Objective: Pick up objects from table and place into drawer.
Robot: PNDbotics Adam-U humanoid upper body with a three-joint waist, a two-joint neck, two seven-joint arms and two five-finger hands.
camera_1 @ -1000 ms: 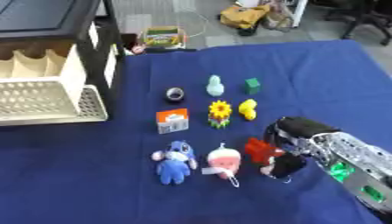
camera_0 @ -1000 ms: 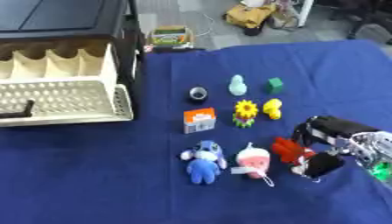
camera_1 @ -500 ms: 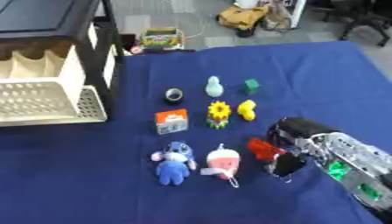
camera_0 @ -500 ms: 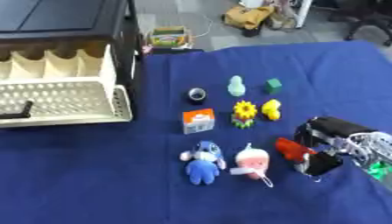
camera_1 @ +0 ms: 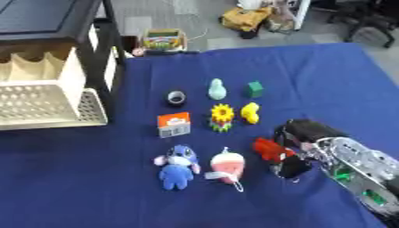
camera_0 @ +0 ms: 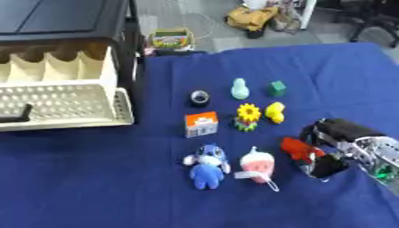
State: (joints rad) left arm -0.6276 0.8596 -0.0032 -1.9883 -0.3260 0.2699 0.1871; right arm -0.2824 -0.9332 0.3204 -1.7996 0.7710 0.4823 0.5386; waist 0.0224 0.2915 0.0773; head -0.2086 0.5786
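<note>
Red toy [camera_0: 298, 148]: sat touching right hand's [camera_0: 336, 147] left side
Fingers [camera_1: 291, 168]: curled round it, looked like
Drawer [camera_0: 64, 103]: far left

A deep blue cloth covers the surface [camera_0: 93, 178]. The drawer [camera_0: 62, 104] at far left is cream in a black cabinet [camera_0: 132, 53]. Toys: red [camera_0: 296, 149], pink-and-white [camera_0: 255, 164], blue plush [camera_0: 206, 164], yellow sunflower [camera_0: 248, 113], yellow duck [camera_0: 274, 111], green cube [camera_0: 277, 87], pale teal figure [camera_0: 240, 89], orange-and-white box [camera_0: 201, 124].

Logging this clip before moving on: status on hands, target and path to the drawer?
Right hand at the red toy, fingers curled by it, grip unconfirmed. Left hand not in view. Drawer open. Other toys lie between.
</note>
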